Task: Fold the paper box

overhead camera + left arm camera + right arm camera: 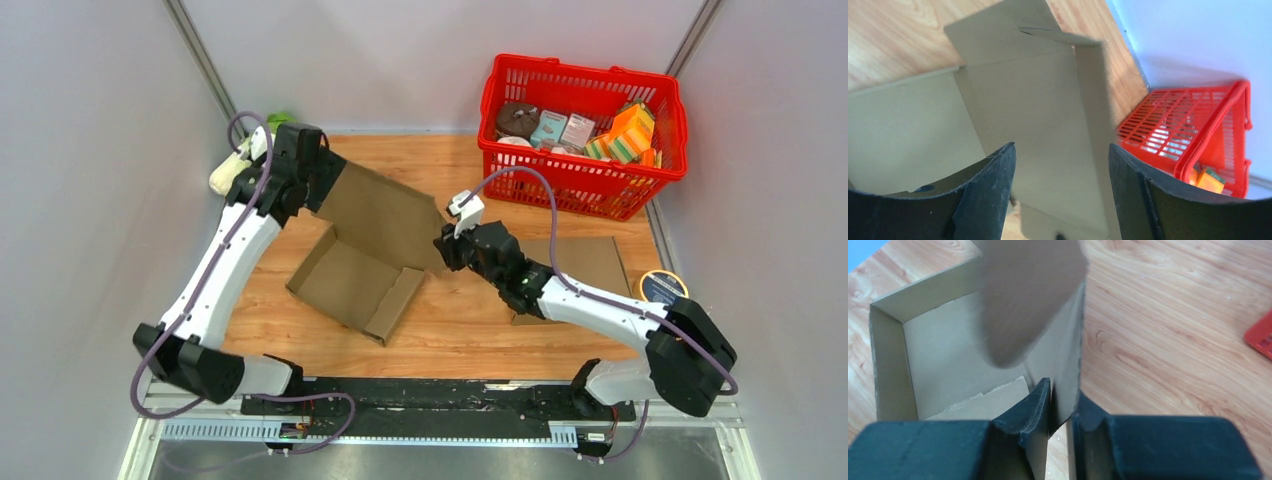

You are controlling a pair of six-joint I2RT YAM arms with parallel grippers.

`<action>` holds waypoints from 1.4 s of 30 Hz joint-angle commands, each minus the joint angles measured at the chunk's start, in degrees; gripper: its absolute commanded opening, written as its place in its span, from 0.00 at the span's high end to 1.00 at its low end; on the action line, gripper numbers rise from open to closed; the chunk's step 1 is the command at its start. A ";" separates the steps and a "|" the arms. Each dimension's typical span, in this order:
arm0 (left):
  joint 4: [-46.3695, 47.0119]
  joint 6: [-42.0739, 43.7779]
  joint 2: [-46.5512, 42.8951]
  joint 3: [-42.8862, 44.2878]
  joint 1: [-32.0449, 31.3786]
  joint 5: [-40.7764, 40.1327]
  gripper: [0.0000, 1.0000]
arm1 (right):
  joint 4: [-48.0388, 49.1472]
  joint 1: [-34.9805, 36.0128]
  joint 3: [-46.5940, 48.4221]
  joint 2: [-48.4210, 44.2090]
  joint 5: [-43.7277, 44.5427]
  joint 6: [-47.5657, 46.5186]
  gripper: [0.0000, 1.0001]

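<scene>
The paper box (350, 275) is brown cardboard, half formed, in the middle of the wooden table. Its low walls stand up and its big lid panel (385, 215) is raised toward the back. My left gripper (318, 180) is at the lid's far left corner. In the left wrist view it (1060, 150) stands open, with the lid (1033, 110) lying beyond the fingers and nothing pinched. My right gripper (445, 245) is at the box's right corner. In the right wrist view it (1064, 390) is shut on the edge of the raised lid panel.
A red basket (585, 140) holding several packaged items stands at the back right. A flat cardboard sheet (590, 260) lies under the right arm, with a tape roll (662, 287) beside it. A white and green object (228, 172) sits by the left wall.
</scene>
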 commanded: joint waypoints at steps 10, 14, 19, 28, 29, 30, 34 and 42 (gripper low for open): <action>22.96 56.27 -31.35 -34.77 3.26 22.38 0.25 | -17.96 -16.86 20.50 12.77 -42.55 -18.45 0.80; 16.07 55.75 -23.62 -37.06 8.71 24.60 0.23 | -25.97 -19.66 29.81 18.83 -46.85 -23.48 0.82; 14.41 55.84 -12.72 -35.13 9.51 17.60 0.25 | -31.41 -22.05 36.77 23.85 -49.86 -27.78 0.79; 15.99 51.18 -12.71 -40.23 9.51 2.90 0.27 | -35.21 -23.10 39.07 24.47 -50.12 -28.58 0.77; 16.68 51.26 -13.06 -40.84 9.51 2.80 0.26 | -34.60 -23.10 38.98 24.56 -50.55 -27.97 0.76; 17.38 51.35 -13.15 -41.10 9.51 2.80 0.21 | -33.99 -23.10 38.80 24.64 -50.56 -27.44 0.75; 21.17 51.97 -7.63 -41.37 10.04 6.21 0.18 | -31.00 -23.01 37.93 24.30 -49.69 -23.84 0.73; 30.05 49.16 0.13 -44.71 10.04 13.88 0.42 | -25.01 -20.82 29.59 16.13 -32.82 -2.88 0.42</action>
